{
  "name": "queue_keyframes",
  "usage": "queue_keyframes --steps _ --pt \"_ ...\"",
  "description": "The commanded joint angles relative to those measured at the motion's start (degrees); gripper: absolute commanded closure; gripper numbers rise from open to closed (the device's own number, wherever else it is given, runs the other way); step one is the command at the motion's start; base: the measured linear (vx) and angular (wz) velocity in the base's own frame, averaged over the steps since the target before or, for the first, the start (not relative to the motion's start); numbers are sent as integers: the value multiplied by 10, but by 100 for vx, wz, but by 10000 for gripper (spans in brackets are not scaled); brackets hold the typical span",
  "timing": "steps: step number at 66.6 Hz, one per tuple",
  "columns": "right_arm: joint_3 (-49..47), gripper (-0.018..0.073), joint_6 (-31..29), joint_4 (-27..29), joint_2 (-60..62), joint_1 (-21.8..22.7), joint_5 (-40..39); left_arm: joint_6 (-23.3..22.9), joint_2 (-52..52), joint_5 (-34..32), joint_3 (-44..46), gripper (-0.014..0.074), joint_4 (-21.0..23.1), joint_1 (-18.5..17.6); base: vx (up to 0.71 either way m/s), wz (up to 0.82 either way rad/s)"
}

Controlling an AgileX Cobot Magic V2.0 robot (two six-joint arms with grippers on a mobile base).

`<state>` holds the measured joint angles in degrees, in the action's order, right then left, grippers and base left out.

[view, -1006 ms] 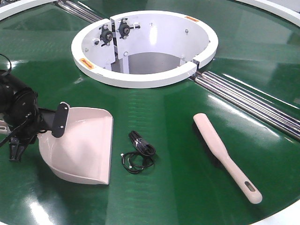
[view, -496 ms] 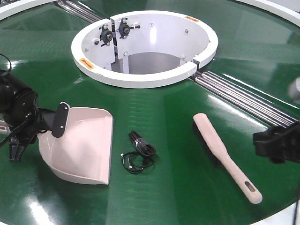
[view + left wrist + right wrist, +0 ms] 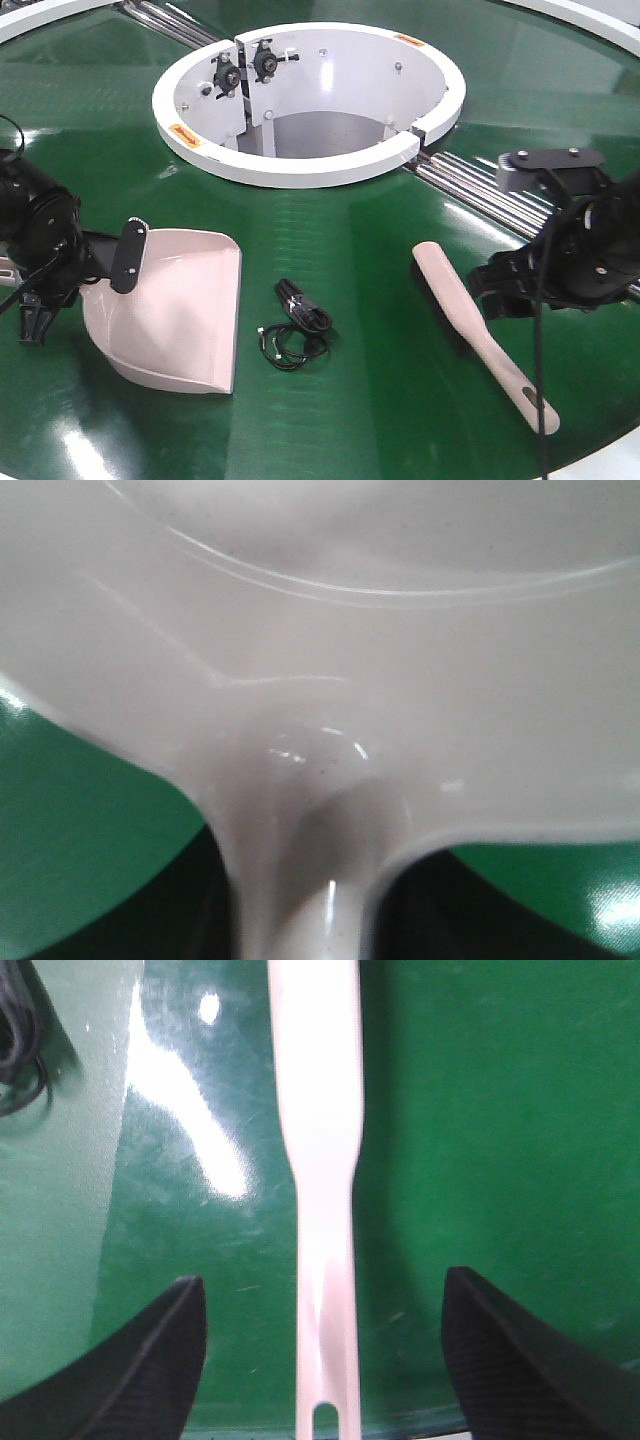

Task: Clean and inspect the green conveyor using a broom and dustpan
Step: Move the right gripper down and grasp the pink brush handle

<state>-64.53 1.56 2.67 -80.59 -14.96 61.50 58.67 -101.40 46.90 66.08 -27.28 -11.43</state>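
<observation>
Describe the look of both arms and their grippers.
Both are matte black with thin black cables. The left gripper has a flat screw-studded finger plate; the right gripper has broad tapered fingers and a grey block on its wrist.

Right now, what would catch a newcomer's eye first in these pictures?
The big white ring-shaped hub stands out at the top centre of the glossy green conveyor. Below it, the left gripper holds the beige dustpan at left, while the open right gripper hovers above the broom handle at right, a black cable coil between them.
</observation>
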Motion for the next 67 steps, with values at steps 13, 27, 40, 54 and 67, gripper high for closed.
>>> queue_keyframes --steps 13,27,40,54,67 --pt "-43 68 -10 3 -81 0 21 1 24 3 15 602 -11 -4 0 0" --pt "-43 68 -9 6 -139 0 26 1 24 3 15 602 -11 -4 0 0" --pt "-46 70 -9 1 -183 0 25 1 24 3 15 602 -11 -4 0 0" --pt "-65 108 -9 1 -216 0 23 1 24 3 15 602 -11 -4 0 0" --pt "-76 241 -9 -3 -233 0 41 1 24 3 15 602 -11 -4 0 0"
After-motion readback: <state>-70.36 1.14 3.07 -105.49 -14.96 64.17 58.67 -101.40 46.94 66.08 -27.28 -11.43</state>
